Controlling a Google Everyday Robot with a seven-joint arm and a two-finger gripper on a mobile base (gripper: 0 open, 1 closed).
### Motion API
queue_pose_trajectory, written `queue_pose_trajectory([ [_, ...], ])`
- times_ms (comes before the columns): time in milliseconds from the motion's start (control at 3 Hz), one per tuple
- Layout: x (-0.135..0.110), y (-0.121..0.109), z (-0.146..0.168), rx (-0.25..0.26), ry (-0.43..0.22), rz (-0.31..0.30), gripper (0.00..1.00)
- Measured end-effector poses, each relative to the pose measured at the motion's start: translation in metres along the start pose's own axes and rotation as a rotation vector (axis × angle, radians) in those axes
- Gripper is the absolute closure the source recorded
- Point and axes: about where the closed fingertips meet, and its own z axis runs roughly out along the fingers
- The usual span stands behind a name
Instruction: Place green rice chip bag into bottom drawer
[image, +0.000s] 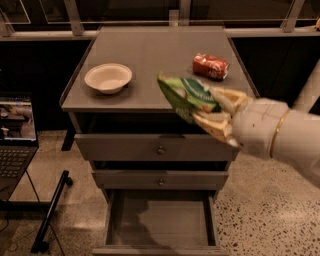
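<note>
A grey-brown cabinet stands on a speckled stone floor in dim, warm light. Behind it runs a pale rail with dark panes above. An open laptop glows at the left. The gripper, clasping the green rice chip bag, hangs before the cabinet's front right edge.

Dim warm light falls on the tool gripping the green rice chip bag above the shadowed bottom drawer.
</note>
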Motion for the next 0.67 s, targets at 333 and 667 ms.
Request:
queue_pose_trajectory([
  [333,0.0823,0.0253,-0.0096,0.034,0.133,0.100,1.00],
  [667,0.0823,0.0253,-0.0096,0.034,0.133,0.100,1.00],
])
